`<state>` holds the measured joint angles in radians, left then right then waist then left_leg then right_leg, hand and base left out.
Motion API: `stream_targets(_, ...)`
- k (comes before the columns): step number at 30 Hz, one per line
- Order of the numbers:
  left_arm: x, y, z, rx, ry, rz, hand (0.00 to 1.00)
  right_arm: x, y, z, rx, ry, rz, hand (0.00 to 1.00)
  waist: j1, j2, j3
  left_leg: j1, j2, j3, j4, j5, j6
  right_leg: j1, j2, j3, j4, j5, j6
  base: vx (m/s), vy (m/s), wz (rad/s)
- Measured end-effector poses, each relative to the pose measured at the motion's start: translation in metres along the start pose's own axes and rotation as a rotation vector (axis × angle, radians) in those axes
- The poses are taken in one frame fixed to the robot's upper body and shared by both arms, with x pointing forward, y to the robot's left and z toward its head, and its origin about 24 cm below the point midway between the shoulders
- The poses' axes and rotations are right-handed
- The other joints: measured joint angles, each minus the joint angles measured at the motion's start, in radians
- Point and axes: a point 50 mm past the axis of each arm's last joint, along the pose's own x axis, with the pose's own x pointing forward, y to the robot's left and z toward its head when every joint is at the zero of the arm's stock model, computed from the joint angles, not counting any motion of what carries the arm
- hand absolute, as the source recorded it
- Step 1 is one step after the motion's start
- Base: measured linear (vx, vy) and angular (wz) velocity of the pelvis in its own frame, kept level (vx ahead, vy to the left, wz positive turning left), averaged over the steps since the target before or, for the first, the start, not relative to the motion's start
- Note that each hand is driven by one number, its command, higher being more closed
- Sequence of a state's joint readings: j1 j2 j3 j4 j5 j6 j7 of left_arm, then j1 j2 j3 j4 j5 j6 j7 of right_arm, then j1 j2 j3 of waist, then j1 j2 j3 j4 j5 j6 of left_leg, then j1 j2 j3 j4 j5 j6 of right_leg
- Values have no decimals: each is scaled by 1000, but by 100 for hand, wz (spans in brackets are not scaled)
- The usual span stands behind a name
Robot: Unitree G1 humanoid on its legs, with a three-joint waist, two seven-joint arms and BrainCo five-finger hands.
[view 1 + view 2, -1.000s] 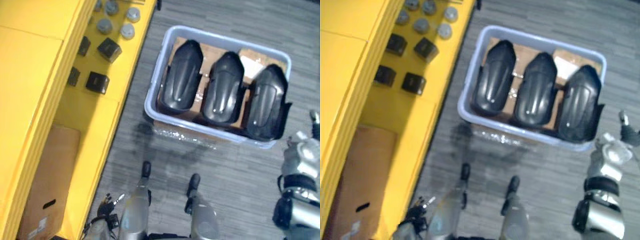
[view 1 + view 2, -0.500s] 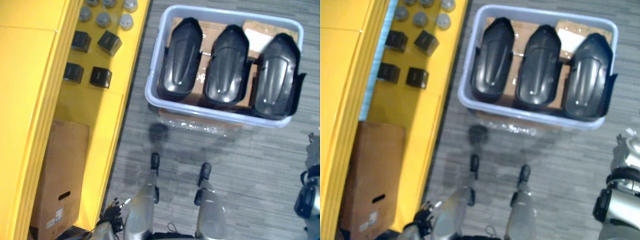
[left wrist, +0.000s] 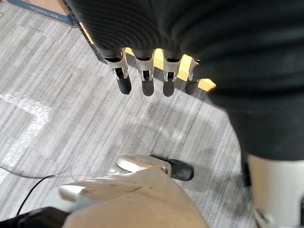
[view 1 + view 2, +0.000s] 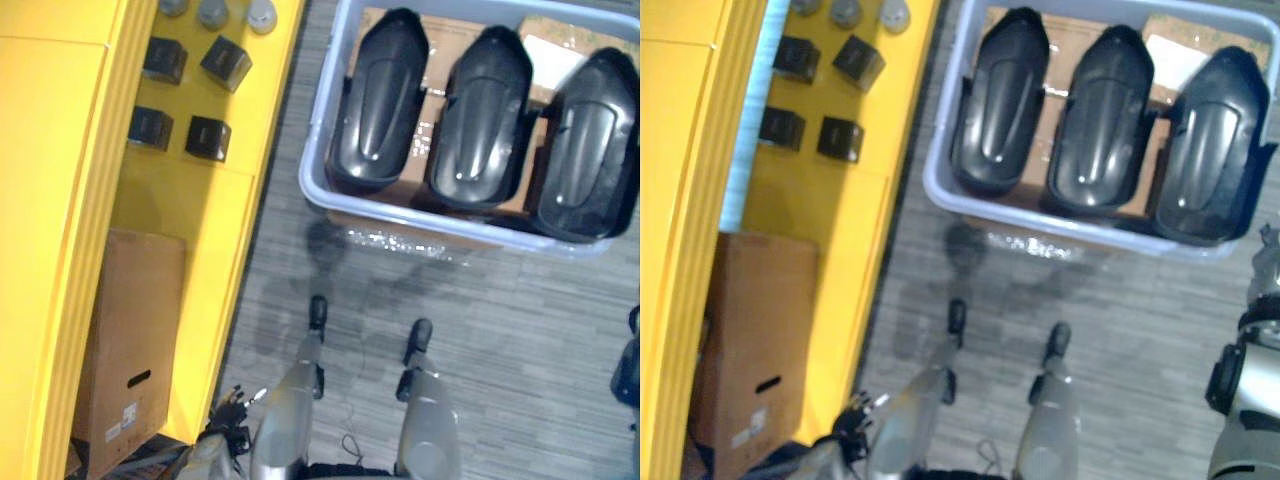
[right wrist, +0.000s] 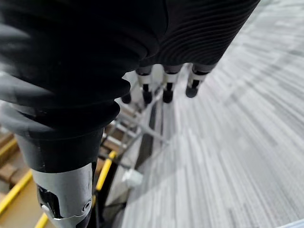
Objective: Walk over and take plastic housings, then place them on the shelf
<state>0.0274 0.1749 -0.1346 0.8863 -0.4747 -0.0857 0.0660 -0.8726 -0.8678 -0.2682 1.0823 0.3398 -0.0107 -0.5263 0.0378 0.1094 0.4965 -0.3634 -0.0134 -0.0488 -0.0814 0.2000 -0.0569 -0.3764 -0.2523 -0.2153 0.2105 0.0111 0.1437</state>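
Three black plastic housings lie side by side in a pale blue bin point(image 4: 420, 214) on the grey floor ahead: left housing point(image 4: 380, 100), middle housing point(image 4: 480, 115), right housing point(image 4: 590, 145). Brown cardboard lines the bin under them. The yellow shelf point(image 4: 200, 230) runs along my left side. My left hand point(image 3: 145, 71) hangs over the floor with straight fingers and holds nothing. My right hand point(image 5: 166, 85) also hangs open and empty, at the right edge beside the bin point(image 4: 1267, 262).
Small black boxes point(image 4: 208, 137) and grey round caps point(image 4: 262, 14) sit on the shelf's far part. A brown cardboard box point(image 4: 130, 340) stands on the shelf near me. Grey carpet lies between me and the bin.
The whole picture has shifted as the camera moved: the bin now looks larger, squarer to me and higher in view. My right hand has slid toward the right edge.
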Motion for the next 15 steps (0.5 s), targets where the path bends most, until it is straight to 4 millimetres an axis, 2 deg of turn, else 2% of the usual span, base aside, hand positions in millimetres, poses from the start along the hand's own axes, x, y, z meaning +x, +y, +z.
stream_targets(10,3,-5,7,-30,-20,-16,0,-1,7,-5,-80,16,108,0,7,5,0,-57,-4,-12,1,14,-1,-82,-12,3,68,-25,-4,-10,-1,4)
stream_targets(15,4,-14,10,-68,-35,-41,0,1,8,10,-85,-36,124,0,16,30,7,-77,-8,-21,1,18,-5,-123,-24,1,126,-53,-8,1,-16,7)
